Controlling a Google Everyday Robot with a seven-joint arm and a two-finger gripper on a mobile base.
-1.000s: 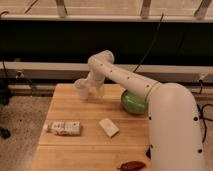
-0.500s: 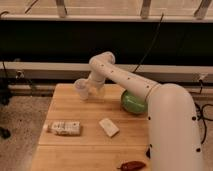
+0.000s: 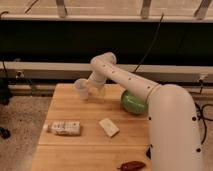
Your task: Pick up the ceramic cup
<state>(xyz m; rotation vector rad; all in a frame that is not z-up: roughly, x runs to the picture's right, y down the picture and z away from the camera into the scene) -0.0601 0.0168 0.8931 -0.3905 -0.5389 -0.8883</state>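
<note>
Sitting on table [image 3: 75,150], ceramic cup [image 3: 81,88], end effector [image 3: 89,90] just beside

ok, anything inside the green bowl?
Can't tell. Only the bowl's green outer side shows; the arm crosses its top and covers the inside. The gripper is away from it, by the cup near the table's back edge.

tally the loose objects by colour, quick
white: 3, ceramic cup, packet, small block
green: 1, bowl
dark red: 1, small item
total: 5
gripper, not counted, is right at the ceramic cup
</note>
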